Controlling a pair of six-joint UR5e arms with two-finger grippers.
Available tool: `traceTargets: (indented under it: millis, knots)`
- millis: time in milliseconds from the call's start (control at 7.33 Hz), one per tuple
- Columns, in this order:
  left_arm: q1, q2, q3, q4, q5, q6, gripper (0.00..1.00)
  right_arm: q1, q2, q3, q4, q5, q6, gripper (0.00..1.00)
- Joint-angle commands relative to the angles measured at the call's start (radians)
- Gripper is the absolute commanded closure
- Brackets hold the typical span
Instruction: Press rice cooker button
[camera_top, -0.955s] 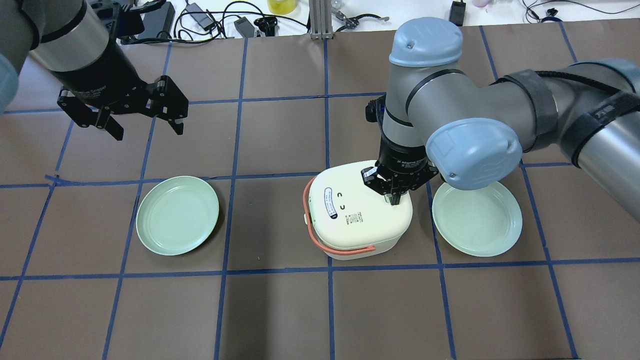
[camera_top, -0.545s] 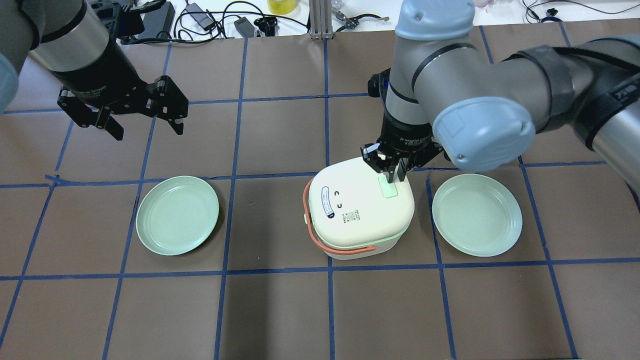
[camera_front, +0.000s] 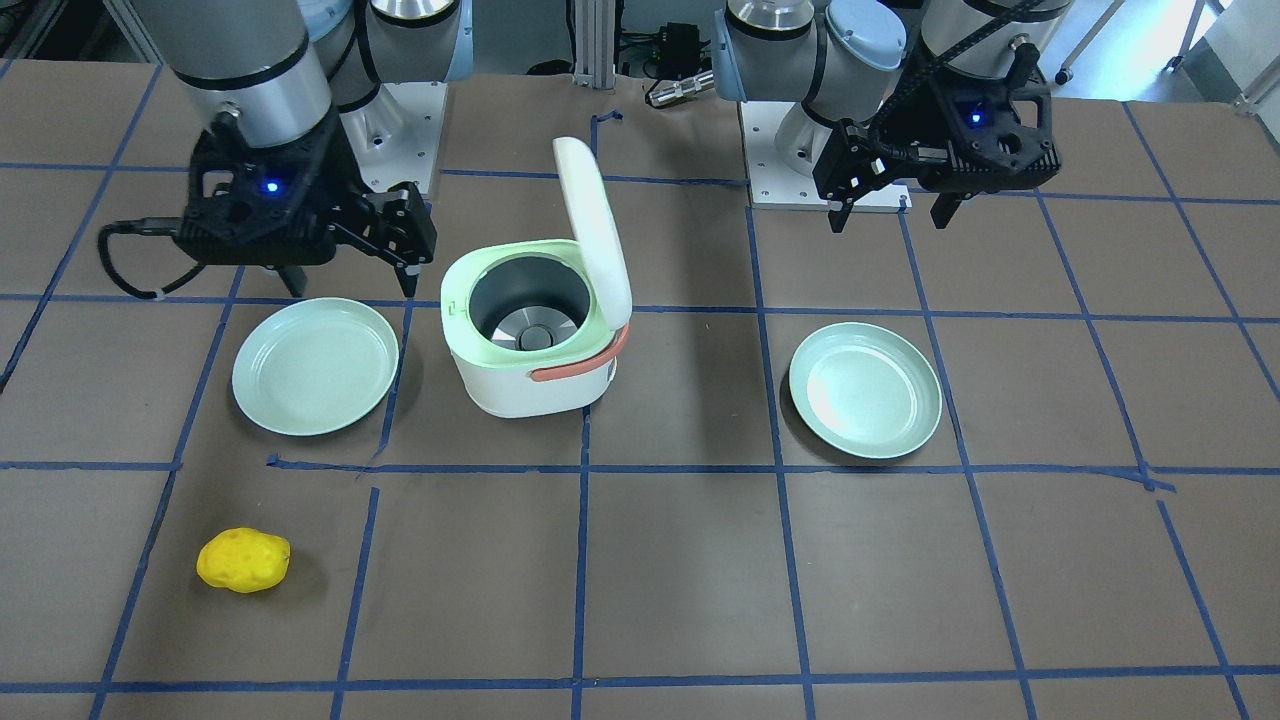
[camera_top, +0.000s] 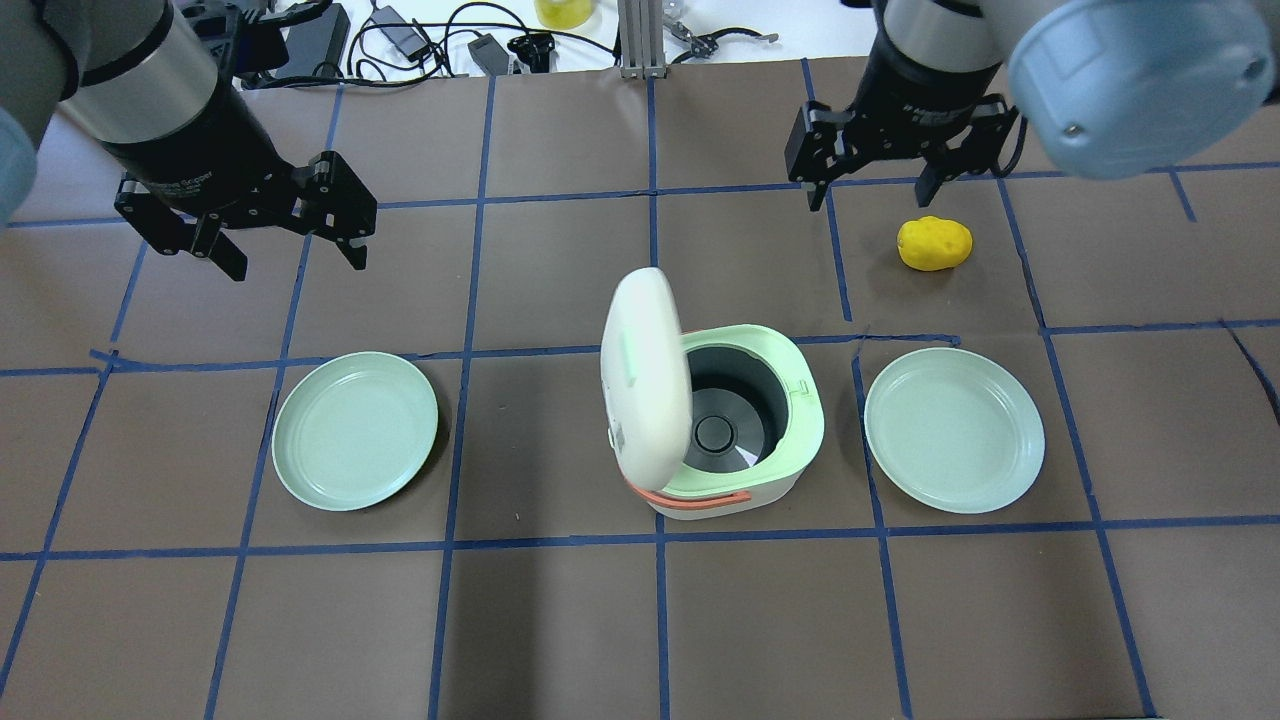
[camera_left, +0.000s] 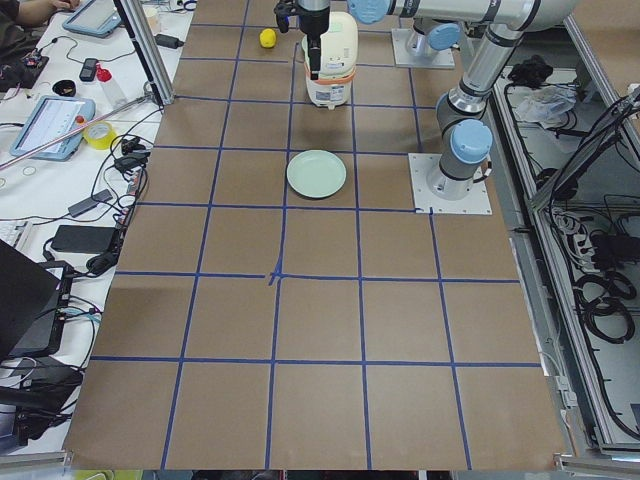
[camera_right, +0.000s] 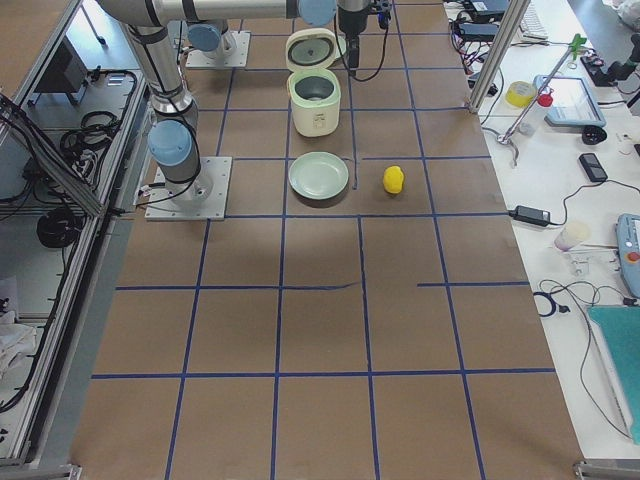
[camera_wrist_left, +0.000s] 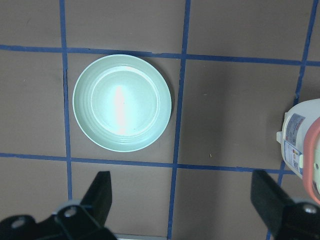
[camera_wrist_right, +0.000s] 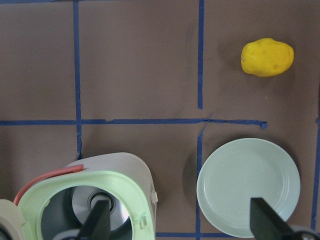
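The white rice cooker with a green rim and an orange handle stands mid-table, its lid swung up and the pot empty. It also shows in the front view. I cannot make out its button. My right gripper is open and empty, raised beyond the cooker and clear of it. In its wrist view the open cooker lies below left. My left gripper is open and empty, high at the far left above a plate.
Two pale green plates flank the cooker, one on the left and one on the right. A yellow potato-like object lies beyond the right plate, near my right gripper. Cables and gear line the far table edge.
My right gripper has lifted off the cooker lid, moved away to the far side and opened. The lid has sprung open. The left arm has not moved.
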Motion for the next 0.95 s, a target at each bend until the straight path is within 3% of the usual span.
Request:
traceTargets:
  millis: [0, 818]
  knots:
    - [0.000, 0.000, 0.000, 0.000, 0.000, 0.000, 0.00, -0.052, -0.001, -0.052, 0.004, -0.010, -0.051, 0.00]
    - [0.000, 0.000, 0.000, 0.000, 0.000, 0.000, 0.00, -0.061, -0.001, -0.056, -0.005, -0.011, -0.039, 0.00]
